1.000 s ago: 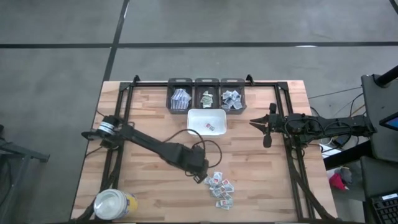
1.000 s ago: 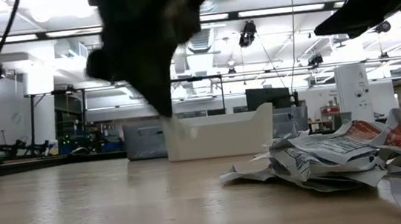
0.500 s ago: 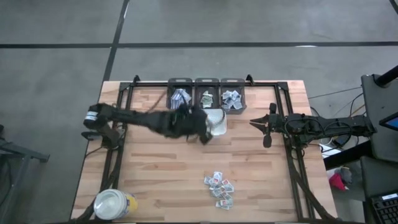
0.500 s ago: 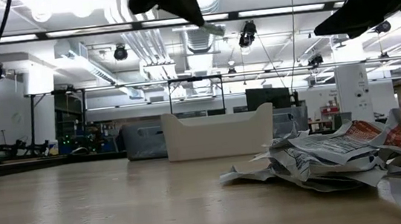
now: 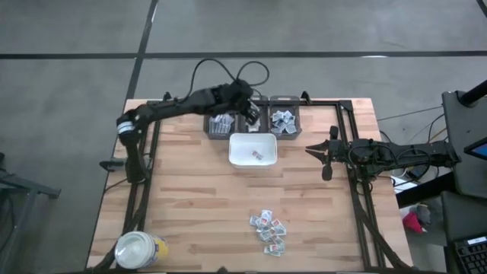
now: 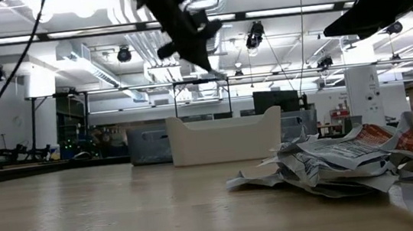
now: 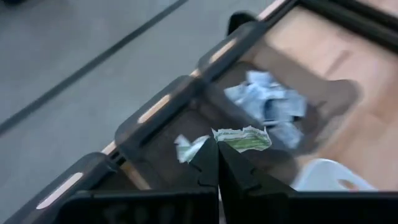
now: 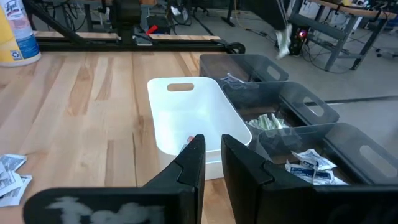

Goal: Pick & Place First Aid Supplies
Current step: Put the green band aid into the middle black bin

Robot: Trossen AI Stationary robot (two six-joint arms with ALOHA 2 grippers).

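Observation:
My left gripper hangs above the middle one of three dark bins at the table's far edge, shut on a small white packet with green print. The right wrist view shows that packet dangling in the air. A pile of first aid supplies lies on the wood near the front edge. A white tray stands before the bins with one packet in it. My right gripper waits at the table's right, slightly open with nothing between its fingers. My left gripper pinches the packet by one edge, right at the free ends of its two fingers. The fingers slant down toward the far edge. The packet is lifted clear, sticking out beyond the fingertips above the middle bin.
The left bin and the right bin each hold several packets. A yellow jar with a white lid stands at the front left corner. A black frame runs around the work area. Bare wood lies between tray and pile.
My left gripper has swung from the pile near the front edge up and toward the far edge, passing over the white tray to the bins. It stayed shut, and the packet travelled with it, clear of the table.

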